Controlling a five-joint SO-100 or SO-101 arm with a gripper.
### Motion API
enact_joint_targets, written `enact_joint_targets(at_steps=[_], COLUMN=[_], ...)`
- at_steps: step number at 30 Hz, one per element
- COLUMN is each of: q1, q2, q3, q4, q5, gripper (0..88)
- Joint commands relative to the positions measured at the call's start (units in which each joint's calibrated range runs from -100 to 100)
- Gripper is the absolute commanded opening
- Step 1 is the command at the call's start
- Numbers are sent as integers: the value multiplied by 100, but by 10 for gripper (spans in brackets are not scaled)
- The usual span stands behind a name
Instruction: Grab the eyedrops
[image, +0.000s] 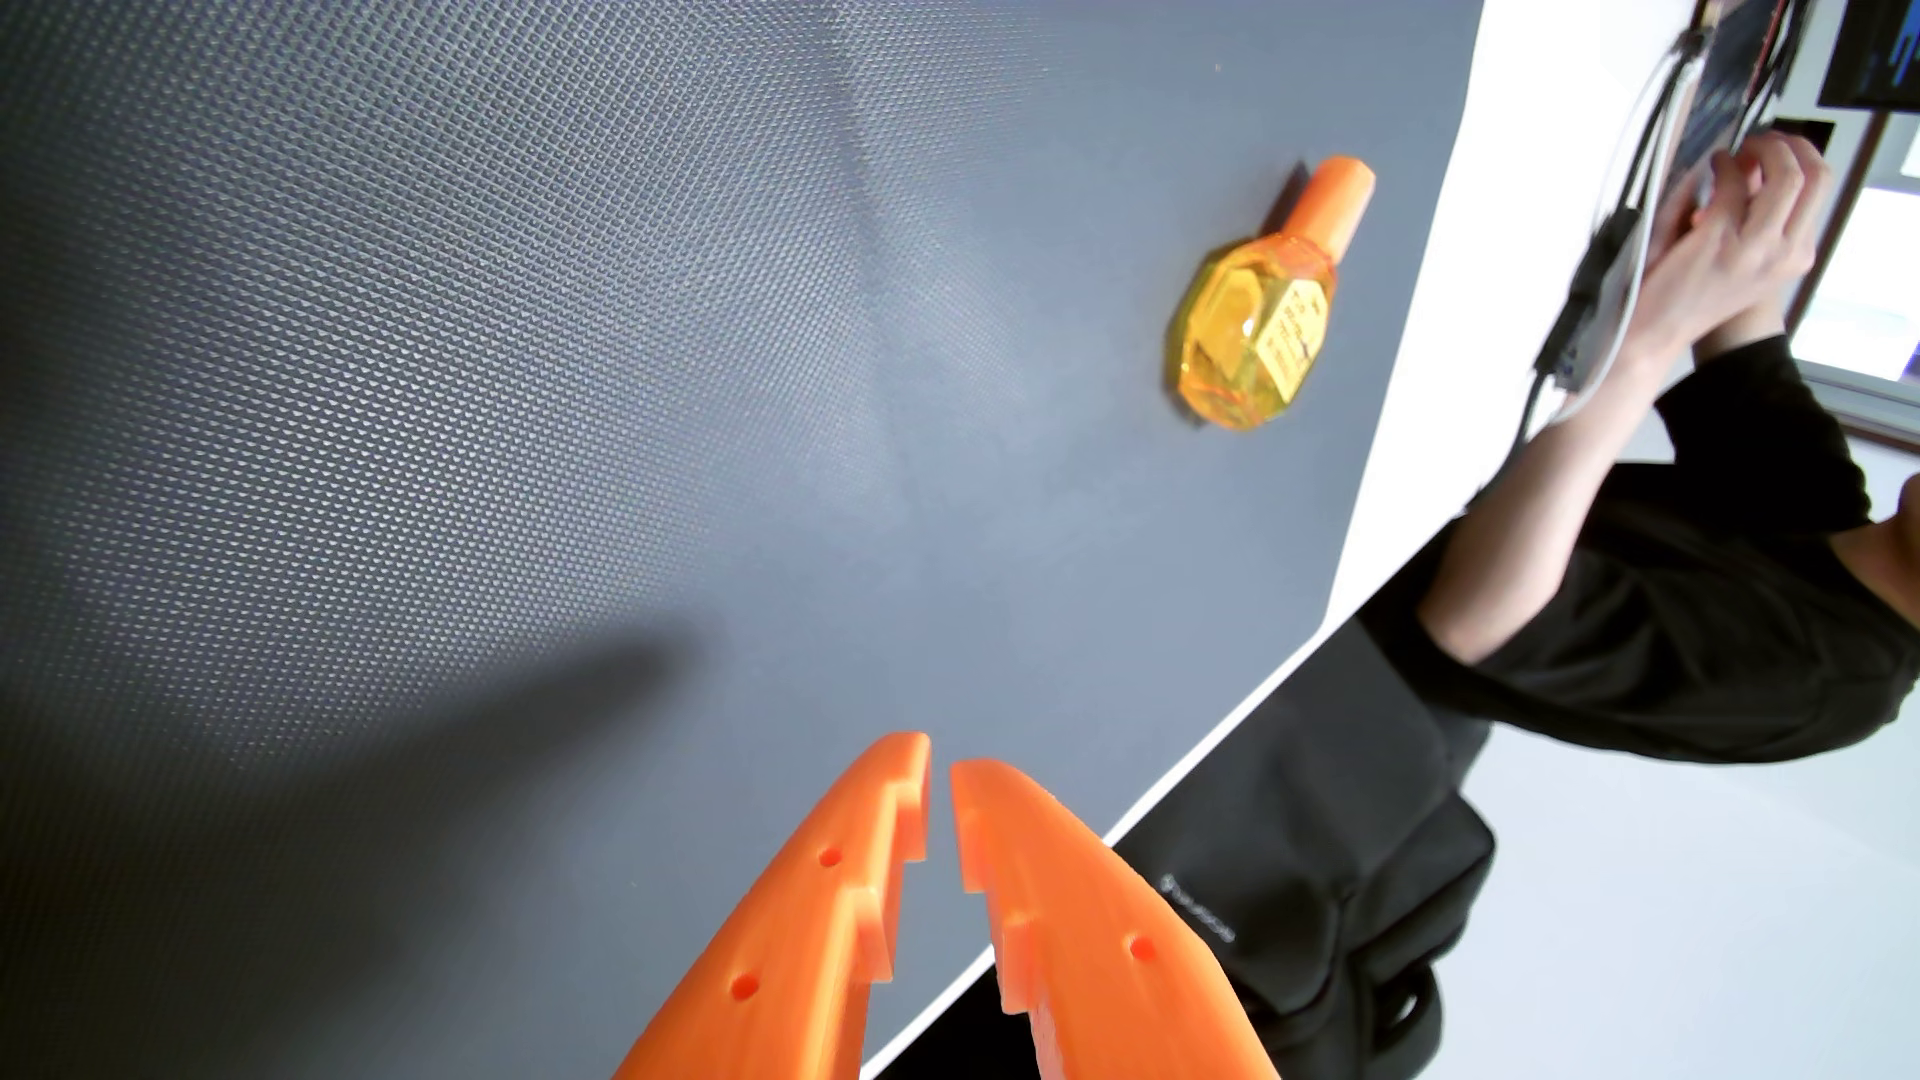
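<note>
- Wrist view shows the orange tool (940, 766) at the bottom edge, its toothed jaws nearly closed with a thin gap between the tips, holding nothing.
- It hovers over a dark textured mat (520, 363) on the white surface (1455, 312).
- The eyedrops (1252, 332) lie flat on the mat, up and to the right, well apart from the tool, orange cap pointing away.
- Likely light, hard and slick; the faceted yellow body looks the best place to pinch, across its flat sides.
- A person's hand (1745, 228) works at the far right, off the mat.

Orange gripper (940, 763), fingers (831, 903) nearly closed, narrow gap, holding nothing
</note>
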Motion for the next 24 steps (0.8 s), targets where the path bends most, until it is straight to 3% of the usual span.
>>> enact_joint_targets(at_steps=[1,24], q1=[-15,35], q2=[-34,-34], q3=[2,20], q4=[13,-39], q5=[16,16], gripper=[11,11])
